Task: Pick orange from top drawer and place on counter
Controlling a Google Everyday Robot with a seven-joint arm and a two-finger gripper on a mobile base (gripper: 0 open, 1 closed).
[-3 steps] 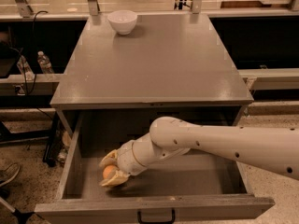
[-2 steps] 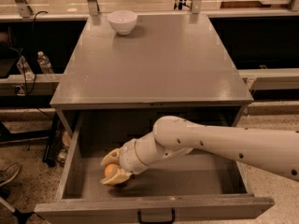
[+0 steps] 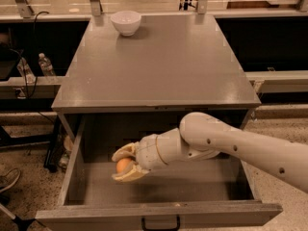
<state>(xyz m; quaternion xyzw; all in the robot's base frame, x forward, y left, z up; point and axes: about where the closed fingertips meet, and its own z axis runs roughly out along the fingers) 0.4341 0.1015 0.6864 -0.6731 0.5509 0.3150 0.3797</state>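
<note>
A white bowl (image 3: 126,22) sits at the far end of the counter (image 3: 159,66), well apart from the action, and two water bottles (image 3: 46,64) stand on a ledge off to the left. The robot's white arm (image 3: 240,146) reaches in from the right, over the open top drawer (image 3: 159,214). Its gripper (image 3: 118,166) is down inside, fingers (image 3: 126,151) clamped above and below the orange (image 3: 124,165). That fruit is all I see in the drawer, towards its left side.
</note>
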